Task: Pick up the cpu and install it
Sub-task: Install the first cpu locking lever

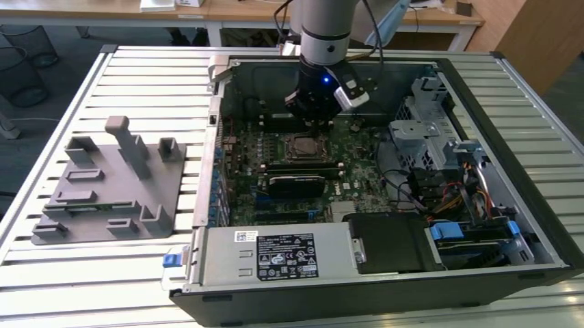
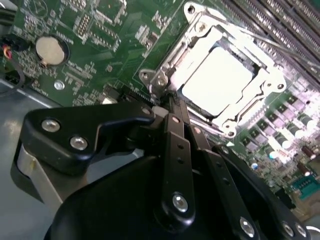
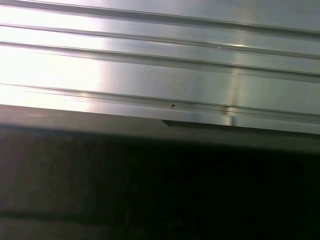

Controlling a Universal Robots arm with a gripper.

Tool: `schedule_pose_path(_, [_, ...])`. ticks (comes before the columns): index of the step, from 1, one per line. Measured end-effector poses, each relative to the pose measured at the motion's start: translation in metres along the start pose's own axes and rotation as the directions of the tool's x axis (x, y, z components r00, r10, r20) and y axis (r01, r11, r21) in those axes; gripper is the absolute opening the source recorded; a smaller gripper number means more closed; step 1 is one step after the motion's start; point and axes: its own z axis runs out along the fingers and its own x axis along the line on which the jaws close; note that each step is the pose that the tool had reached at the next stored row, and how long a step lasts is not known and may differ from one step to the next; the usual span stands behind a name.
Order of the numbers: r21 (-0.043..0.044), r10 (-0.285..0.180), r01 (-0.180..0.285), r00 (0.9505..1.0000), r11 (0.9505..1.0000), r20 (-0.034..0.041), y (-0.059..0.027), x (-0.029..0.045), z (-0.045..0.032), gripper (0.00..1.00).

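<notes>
The cpu [image 2: 217,80] lies flat in the motherboard socket, its silvery top bright under the light, with the metal socket frame [image 2: 165,65] around it. In the exterior view the cpu [image 1: 304,145] sits mid-board inside the open computer case. My gripper [image 2: 169,100] is shut, its two black fingers [image 2: 176,145] pressed together with nothing between them. The tips rest at the corner of the socket frame, just beside the cpu. From the exterior view my gripper [image 1: 315,124] hangs straight down over the far edge of the socket.
The grey plastic holder tray [image 1: 109,184] lies on the ribbed metal table [image 1: 137,61] at the exterior view's left. Inside the case are memory slots [image 1: 297,171], a drive cage [image 1: 429,137], cables [image 1: 447,198] and the power supply [image 1: 283,253]. A coin battery [image 2: 51,50] sits on the board.
</notes>
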Motion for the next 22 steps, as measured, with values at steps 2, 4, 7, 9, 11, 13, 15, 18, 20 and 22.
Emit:
schedule_pose_path(2, [0.0018, 0.000, 0.000, 1.0000, 1.0000, -0.0004, -0.0003, 0.0001, 0.0008, 0.11])
schedule_pose_path(4, [0.0057, 0.000, 0.000, 1.0000, 1.0000, -0.0007, -0.0003, 0.0001, 0.0032, 0.11])
schedule_pose_path(7, [0.0132, 0.000, 0.000, 1.0000, 0.9999, -0.0018, -0.0004, 0.0002, 0.0057, 0.11])
schedule_pose_path(9, [0.0154, 0.000, 0.000, 1.0000, 0.9999, -0.0021, -0.0002, 0.0001, 0.0067, 0.11])
schedule_pose_path(11, [0.0155, 0.000, 0.000, 1.0000, 0.9999, -0.0023, 0.0000, 0.0001, 0.0067, 0.11])
schedule_pose_path(13, [0.0135, 0.000, 0.000, 1.0000, 0.9999, -0.0027, 0.0008, 0.0001, 0.0067, 0.11])
schedule_pose_path(15, [0.0057, 0.000, 0.000, 1.0000, 1.0000, -0.0022, 0.0014, 0.0000, 0.0067, 0.11])
schedule_pose_path(18, [-0.0123, 0.000, 0.000, 1.0000, 0.9999, -0.0005, 0.0017, -0.0001, 0.0069, 0.11])
schedule_pose_path(20, [-0.0189, 0.000, 0.000, 1.0000, 0.9998, 0.0003, 0.0018, -0.0002, 0.0057, 0.11])
schedule_pose_path(22, [-0.0204, 0.000, 0.000, 1.0000, 0.9998, -0.0002, 0.0016, -0.0001, 0.0031, 0.11])
